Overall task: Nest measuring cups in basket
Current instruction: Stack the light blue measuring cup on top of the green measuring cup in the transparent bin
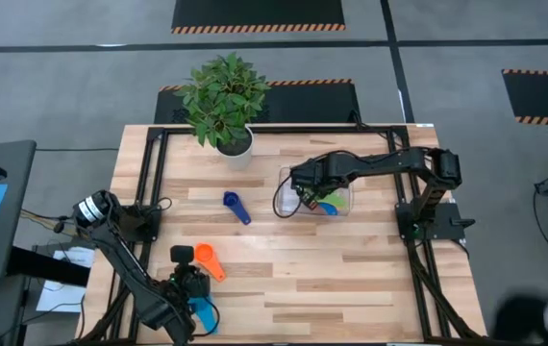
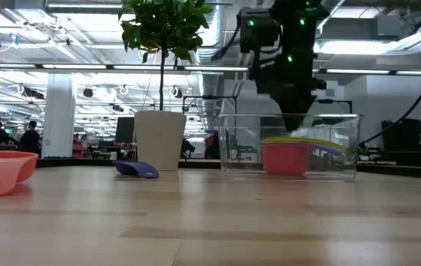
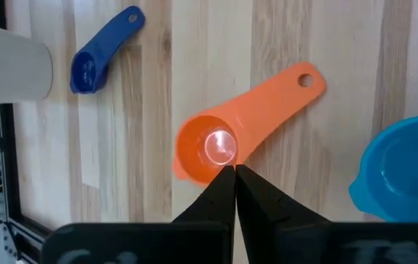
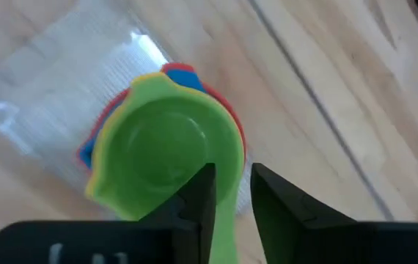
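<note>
The clear basket stands right of the table's middle and holds a nested stack of cups: red outermost, blue and yellow rims, green on top. My right gripper reaches down into the basket, open, with the green cup's handle between its fingers. The orange cup, the dark blue cup and the light blue cup lie on the table. My left gripper is shut and hovers over the orange cup's rim near the table's near left corner. My right gripper comes from above into the basket, its fingers on either side of the green cup's handle, lying across it. The cup sits nested in the stack. Whether the fingers touch the handle, I cannot tell.
A white plant pot stands at the far edge, left of the basket. The light blue cup lies close beside my left gripper. Bare wood stretches between the orange cup and the basket.
</note>
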Robot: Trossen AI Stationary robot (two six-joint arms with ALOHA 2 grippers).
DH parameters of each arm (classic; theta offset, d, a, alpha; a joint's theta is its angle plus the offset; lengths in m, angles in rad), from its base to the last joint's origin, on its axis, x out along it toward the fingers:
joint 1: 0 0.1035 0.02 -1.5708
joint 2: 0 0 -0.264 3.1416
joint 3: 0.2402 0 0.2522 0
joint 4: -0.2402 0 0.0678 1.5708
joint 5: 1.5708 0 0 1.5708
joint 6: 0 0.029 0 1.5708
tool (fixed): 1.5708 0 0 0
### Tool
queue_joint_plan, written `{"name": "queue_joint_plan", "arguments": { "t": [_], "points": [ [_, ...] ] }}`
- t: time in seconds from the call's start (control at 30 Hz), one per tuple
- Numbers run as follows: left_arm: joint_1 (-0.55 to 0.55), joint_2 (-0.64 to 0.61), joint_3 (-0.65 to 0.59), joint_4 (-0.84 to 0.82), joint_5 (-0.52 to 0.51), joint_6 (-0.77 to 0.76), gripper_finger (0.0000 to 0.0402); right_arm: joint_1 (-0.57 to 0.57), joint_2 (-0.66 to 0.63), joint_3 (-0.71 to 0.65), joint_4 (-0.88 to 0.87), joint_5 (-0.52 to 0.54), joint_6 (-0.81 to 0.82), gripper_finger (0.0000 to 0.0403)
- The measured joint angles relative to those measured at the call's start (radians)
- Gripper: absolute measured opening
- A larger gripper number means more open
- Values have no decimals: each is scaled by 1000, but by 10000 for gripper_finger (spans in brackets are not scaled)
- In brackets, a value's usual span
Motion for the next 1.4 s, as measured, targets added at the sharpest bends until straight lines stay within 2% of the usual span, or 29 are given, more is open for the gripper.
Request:
{"name": "queue_joint_plan", "arguments": {
  "t": [0.1, 0.23, 0.4, 0.5, 0.63, 0.77, 0.93, 1.2, 1.4],
  "points": [
    [14, -29, 0, -41, -10, 12, 4, 2, -2, 83, -30, -24, -26, 124],
    [35, -78, 0, -82, -79, 30, 4, 60, -20, 253, -74, -40, -104, 128],
    [50, -145, -2, -88, -122, 115, 4, 223, -56, 428, -130, -175, -131, 117],
    [52, -168, -4, -54, -126, 192, 4, 359, -88, 450, -121, -180, -85, 113],
    [51, -170, -6, 98, 6, 340, 5, 555, -94, 449, -118, -63, 83, 111],
    [71, -169, -63, 269, 173, 406, 23, 725, -61, 449, -109, 79, 305, 111],
    [112, -168, -133, 318, 228, 393, 70, 899, 25, 449, -69, 199, 564, 111],
    [153, -154, -161, 353, 373, 382, 139, 1047, 177, 449, 3, 236, 827, 111],
    [150, -140, -160, 462, 426, 391, 161, 1084, 256, 449, 22, 236, 966, 111]
  ]
}}
